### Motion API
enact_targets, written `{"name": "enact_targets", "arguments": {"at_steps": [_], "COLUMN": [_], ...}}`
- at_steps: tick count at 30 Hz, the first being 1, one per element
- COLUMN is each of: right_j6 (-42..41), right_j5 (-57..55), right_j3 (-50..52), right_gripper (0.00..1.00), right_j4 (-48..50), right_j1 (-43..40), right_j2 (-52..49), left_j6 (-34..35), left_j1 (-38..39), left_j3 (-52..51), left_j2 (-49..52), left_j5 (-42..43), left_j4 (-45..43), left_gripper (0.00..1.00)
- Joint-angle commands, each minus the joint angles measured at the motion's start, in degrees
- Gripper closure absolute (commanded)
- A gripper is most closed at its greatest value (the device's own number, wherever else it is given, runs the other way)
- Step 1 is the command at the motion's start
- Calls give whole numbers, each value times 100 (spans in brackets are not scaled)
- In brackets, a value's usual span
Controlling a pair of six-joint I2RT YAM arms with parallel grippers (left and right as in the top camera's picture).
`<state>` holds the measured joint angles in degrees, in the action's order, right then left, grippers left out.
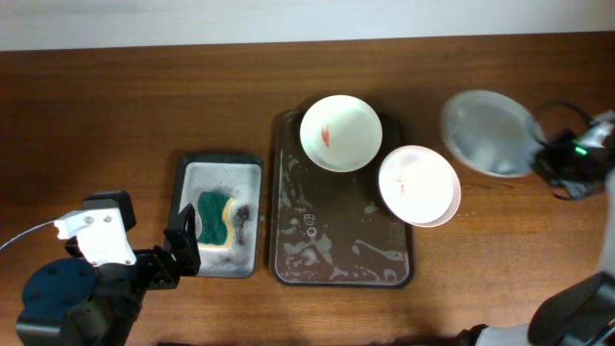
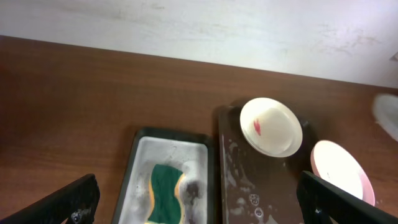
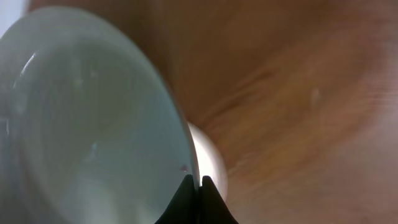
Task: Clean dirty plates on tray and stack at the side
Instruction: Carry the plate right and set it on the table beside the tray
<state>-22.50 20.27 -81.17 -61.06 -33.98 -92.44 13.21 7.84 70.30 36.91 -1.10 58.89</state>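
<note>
The right claw (image 3: 199, 185) is clamped on the rim of the round pale mint plate (image 3: 81, 124) — a thin edge hold, so any tilt could drop it onto the brown wooden table (image 3: 298, 93).

A green-and-yellow sponge (image 1: 215, 219) lies in the small black tray (image 1: 219, 177) — grey and sudsy inside — on the wooden table (image 1: 96, 115).
</note>
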Motion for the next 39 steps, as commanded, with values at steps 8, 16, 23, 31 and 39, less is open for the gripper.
{"name": "enact_targets", "arguments": {"at_steps": [8, 16, 23, 31, 39], "right_j6": [831, 1554, 1626, 2879, 2756], "right_j5": [-83, -1314, -1567, -1840, -2212], "right_j3": [444, 1311, 2498, 1753, 1755], "right_gripper": [52, 51, 60, 64, 91], "right_j4": [450, 1353, 3086, 2780, 3005], "right_j1": [-1082, 2140, 2455, 2455, 2455], "right_j2": [-997, -831, -839, -640, -1482], "left_j6": [-7, -4, -7, -7, -7], "left_j1": [-13, -13, -13, -13, -13], "left_j3": [9, 9, 9, 9, 9], "left_j2": [214, 214, 214, 214, 214], "left_j5": [-37, -15, -17, -17, -17], "left_j4": [-11, 0, 15, 13, 17], "left_gripper": [1, 1, 1, 1, 1]}}
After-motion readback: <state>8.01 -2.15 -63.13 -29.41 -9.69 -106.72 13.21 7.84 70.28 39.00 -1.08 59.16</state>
